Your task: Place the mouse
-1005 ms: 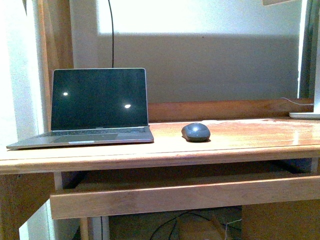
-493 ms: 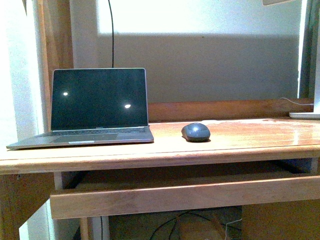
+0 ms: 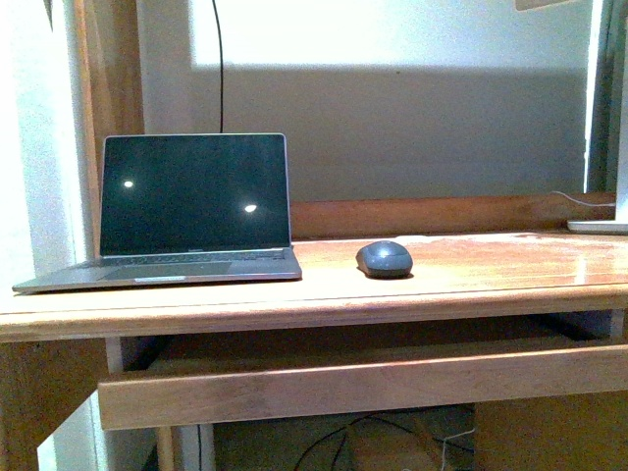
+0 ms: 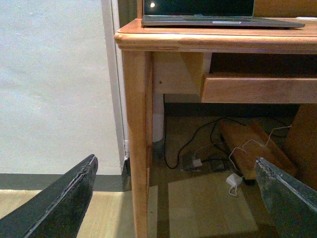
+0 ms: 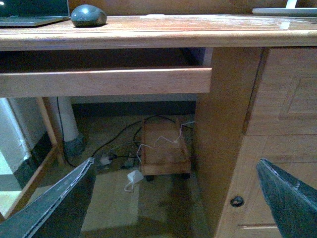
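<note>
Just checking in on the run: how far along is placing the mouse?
It looks done or not begun: the mouse sits on the desk, right of the laptop, apart from it. Nothing is in hand: both the left pincer and right pincer are open, empty, below desk height.

Setting: home office or study corner. Evidence: wooden desk (image 3: pixel 461 285) with a pull-out tray (image 3: pixel 363 383) under the top and a drawer cabinet (image 5: pixel 277 124) on one side. Open laptop (image 3: pixel 191 206), screen dark, stands on the desk; a grey mouse (image 3: pixel 385 259) sits just beside it. Plain light wall behind, a cable (image 3: pixel 220 59) running up it. Under the desk: loose cables and a charger (image 5: pixel 133 176) on a wood-look floor (image 4: pixel 208 208). Skirting board (image 4: pixel 54 179) along the wall.
</note>
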### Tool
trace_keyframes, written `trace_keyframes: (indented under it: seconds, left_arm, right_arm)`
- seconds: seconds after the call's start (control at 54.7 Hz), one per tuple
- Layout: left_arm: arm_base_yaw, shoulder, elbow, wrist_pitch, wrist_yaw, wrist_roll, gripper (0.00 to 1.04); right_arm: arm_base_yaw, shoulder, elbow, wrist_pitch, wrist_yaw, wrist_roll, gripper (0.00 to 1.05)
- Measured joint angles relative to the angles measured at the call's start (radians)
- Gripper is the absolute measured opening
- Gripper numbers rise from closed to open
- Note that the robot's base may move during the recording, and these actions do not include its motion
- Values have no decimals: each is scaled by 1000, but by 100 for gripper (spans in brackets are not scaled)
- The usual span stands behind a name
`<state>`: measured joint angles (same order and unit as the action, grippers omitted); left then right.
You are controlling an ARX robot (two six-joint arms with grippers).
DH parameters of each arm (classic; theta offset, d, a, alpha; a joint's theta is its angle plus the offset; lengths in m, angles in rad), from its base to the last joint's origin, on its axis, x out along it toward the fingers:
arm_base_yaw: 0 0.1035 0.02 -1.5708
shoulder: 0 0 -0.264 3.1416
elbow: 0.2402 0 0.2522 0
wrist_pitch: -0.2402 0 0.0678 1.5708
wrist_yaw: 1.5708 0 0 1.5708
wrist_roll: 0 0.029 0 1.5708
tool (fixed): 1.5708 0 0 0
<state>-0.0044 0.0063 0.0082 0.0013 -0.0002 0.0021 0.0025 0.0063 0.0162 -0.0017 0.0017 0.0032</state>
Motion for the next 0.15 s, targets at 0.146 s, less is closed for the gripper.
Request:
trace_keyframes:
  seconds: [0.146]
  left_arm:
    - [0, 0, 0, 0, 0, 0, 97]
  right_arm:
    - [0, 0, 0, 0, 0, 0, 97]
